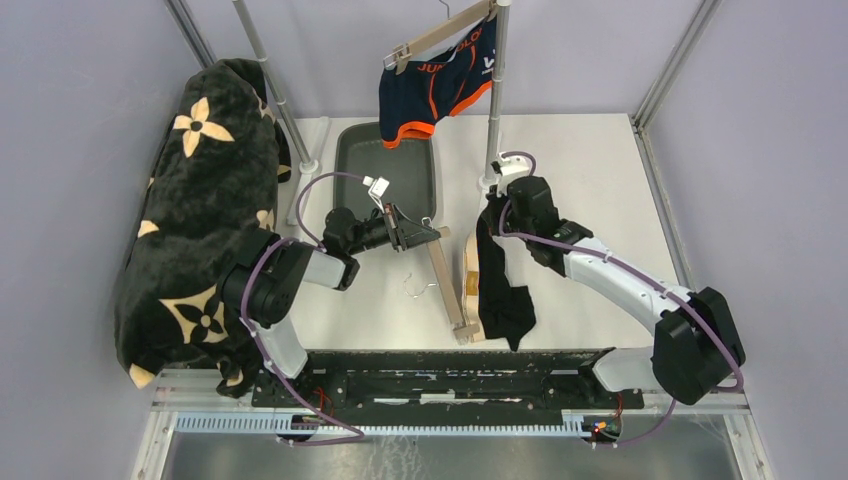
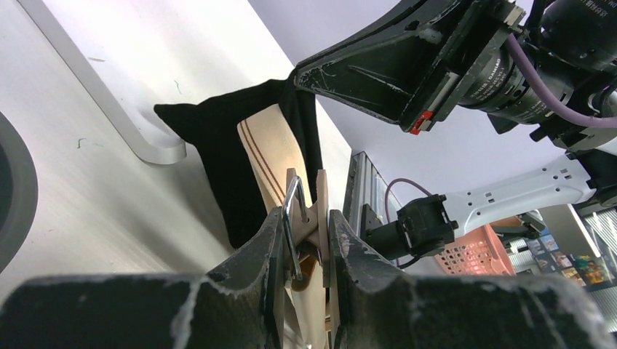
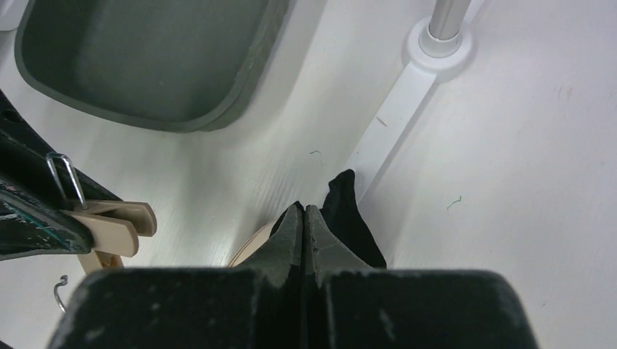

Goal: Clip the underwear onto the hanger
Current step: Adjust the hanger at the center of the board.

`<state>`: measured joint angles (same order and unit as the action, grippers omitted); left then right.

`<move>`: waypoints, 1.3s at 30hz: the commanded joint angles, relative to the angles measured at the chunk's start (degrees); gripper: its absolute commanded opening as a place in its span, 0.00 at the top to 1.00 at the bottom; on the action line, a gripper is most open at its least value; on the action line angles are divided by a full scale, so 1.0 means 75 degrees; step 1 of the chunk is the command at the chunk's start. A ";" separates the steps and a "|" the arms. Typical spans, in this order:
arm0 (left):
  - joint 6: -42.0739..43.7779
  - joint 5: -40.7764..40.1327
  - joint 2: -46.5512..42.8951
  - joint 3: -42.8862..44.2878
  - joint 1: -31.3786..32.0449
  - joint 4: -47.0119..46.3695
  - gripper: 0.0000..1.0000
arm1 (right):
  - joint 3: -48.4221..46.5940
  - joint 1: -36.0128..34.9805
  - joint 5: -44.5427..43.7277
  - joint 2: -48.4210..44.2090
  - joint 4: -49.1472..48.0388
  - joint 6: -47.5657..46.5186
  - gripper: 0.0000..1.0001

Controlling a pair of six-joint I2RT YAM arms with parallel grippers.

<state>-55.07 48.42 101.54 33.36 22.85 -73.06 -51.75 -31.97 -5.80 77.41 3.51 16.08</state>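
A wooden hanger (image 1: 452,295) is held up over the white table, its wire hook (image 1: 418,288) to its left. My left gripper (image 1: 425,233) is shut on the hanger's wooden clip (image 2: 314,218), squeezing it by its metal spring, as the left wrist view shows. Black underwear (image 1: 503,295) with a pale striped part (image 2: 268,145) drapes beside the hanger's other end. My right gripper (image 1: 492,213) is shut on the underwear's top edge (image 3: 351,218) and holds it up, a little to the right of the held clip (image 3: 109,222).
A grey tray (image 1: 385,165) sits behind the left gripper. A second hanger with navy-and-orange underwear (image 1: 440,80) hangs on the rack pole (image 1: 494,110). A black blanket with beige flowers (image 1: 200,200) drapes over the left rail. The pole's base (image 3: 440,40) is close ahead.
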 commanded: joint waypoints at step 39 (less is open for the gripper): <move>-0.0220 0.0335 0.0709 0.0629 0.0754 -0.0354 0.97 | -0.0981 0.0913 0.0972 0.0065 -0.0773 -0.0359 1.00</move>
<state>-55.05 47.97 105.12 36.71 26.72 -70.70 -57.30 -25.69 0.49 78.96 4.69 14.72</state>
